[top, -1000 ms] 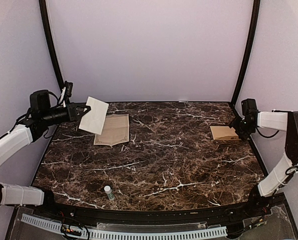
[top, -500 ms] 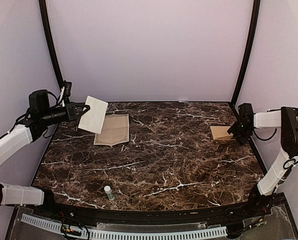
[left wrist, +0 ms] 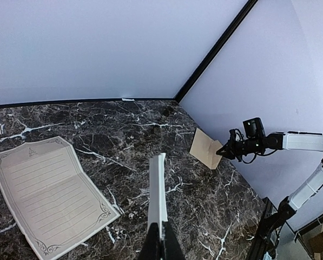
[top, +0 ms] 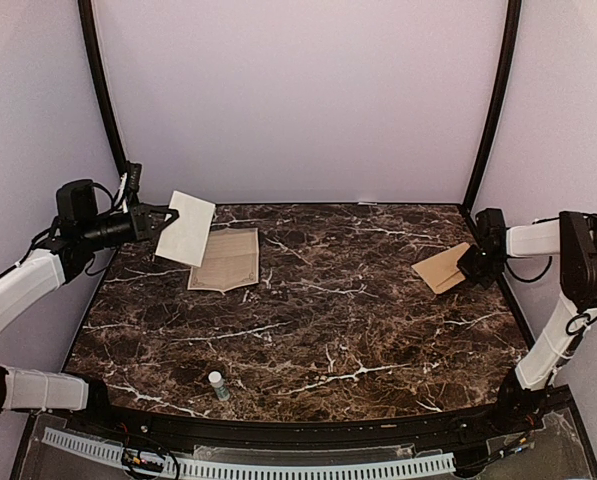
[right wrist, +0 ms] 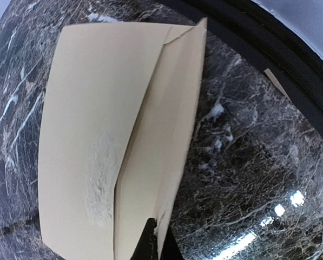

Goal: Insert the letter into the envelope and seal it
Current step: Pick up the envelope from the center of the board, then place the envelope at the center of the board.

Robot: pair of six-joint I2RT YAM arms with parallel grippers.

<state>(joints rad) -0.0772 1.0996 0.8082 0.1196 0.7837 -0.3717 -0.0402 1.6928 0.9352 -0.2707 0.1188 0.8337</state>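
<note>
letter (top: pixel 186 228): clamped in left gripper (top: pixel 162 218), over cream page's (top: pixel 226 260) far-left corner | envelope (top: pixel 440 269): well right of that page, pinched by right gripper (top: pixel 465 265), inside unseen

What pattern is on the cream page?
The page has ruled lines and an ornate corner border; clearest in left wrist view.

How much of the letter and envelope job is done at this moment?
Nothing is finished yet. In hand: the left gripper holds the white sheet aloft, and the right gripper pinches the envelope at its edge. The cream page lies on the table. Left: inserting and sealing.
</note>
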